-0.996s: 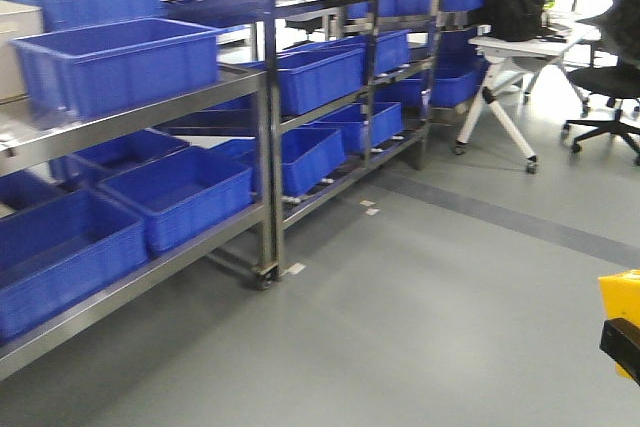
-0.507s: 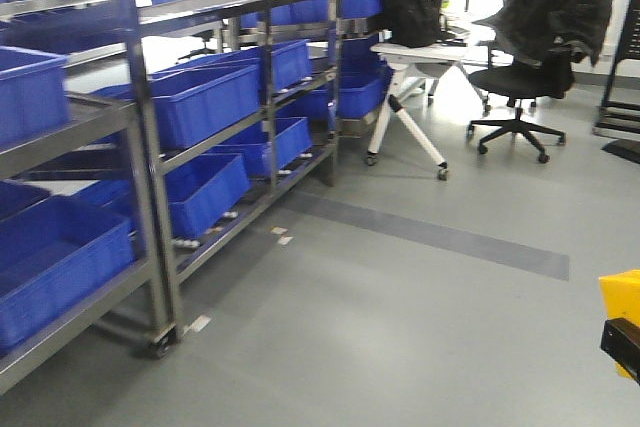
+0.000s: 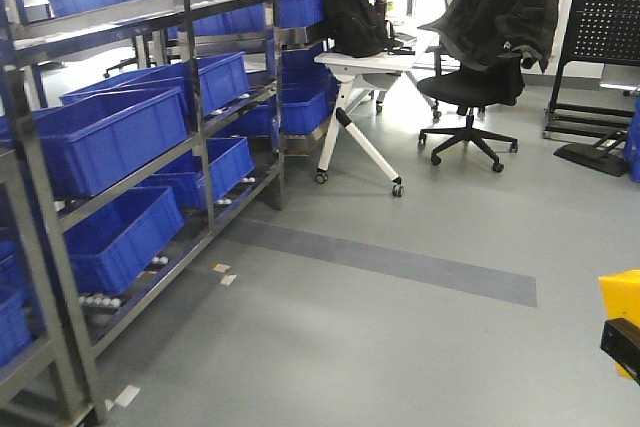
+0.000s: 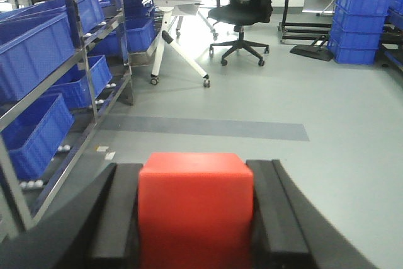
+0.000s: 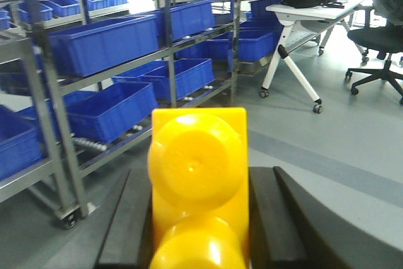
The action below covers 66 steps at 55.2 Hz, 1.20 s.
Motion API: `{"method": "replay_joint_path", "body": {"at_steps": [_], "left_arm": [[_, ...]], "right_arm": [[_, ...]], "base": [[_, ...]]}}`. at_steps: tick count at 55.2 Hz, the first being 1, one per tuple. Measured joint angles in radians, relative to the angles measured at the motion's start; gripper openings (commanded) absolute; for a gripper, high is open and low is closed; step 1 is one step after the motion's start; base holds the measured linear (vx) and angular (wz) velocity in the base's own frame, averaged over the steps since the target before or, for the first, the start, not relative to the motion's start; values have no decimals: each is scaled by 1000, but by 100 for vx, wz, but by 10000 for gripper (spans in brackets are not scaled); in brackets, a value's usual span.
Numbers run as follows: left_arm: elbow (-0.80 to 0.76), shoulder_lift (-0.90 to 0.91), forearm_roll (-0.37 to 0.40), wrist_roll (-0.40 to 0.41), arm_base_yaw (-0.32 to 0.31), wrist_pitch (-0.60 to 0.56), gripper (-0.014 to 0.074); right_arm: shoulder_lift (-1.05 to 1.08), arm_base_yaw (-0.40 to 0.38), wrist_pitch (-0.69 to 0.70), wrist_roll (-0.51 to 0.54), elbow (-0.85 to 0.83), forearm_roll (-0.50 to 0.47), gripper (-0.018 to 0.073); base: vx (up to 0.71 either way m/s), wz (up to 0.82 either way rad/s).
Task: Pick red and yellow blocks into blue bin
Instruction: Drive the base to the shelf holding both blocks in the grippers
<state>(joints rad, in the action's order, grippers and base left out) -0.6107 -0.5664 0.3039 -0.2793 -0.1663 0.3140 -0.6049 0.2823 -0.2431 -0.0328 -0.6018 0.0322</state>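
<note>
Left hand (image 4: 195,174) is clamped on the red cube (image 4: 196,209), black fingers (image 4: 116,218) tight against both side faces, cube filling the gap. Right hand (image 5: 198,218) grips the yellow brick (image 5: 198,155) the same way, studs facing the camera, fingers (image 5: 129,218) flush on its sides. Both blocks are held up off the floor in the aisle beside the steel rack (image 3: 199,147), neither in a bin. Blue bins (image 3: 110,142) sit open-topped on several of the rack's shelves. A white-legged table (image 3: 350,97) on casters stands just past the rack's far end, black backpack (image 3: 355,12) on top. A black office chair (image 3: 470,87) with a jacket draped over it is farther from the rack than the table. A darker grey floor strip (image 3: 400,265) runs out from the rack's base. A stack of blue crates (image 4: 362,23) is well apart from the rack, across the aisle.
</note>
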Motion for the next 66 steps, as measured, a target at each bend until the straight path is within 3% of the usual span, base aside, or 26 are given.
{"method": "replay_joint_path", "body": {"at_steps": [31,66], "left_arm": [[0,0,0,0,0,0,2],[0,0,0,0,0,0,2]], "right_arm": [[0,0,0,0,0,0,-10],[0,0,0,0,0,0,-10]], "base": [[54,16],[36,69]]}}
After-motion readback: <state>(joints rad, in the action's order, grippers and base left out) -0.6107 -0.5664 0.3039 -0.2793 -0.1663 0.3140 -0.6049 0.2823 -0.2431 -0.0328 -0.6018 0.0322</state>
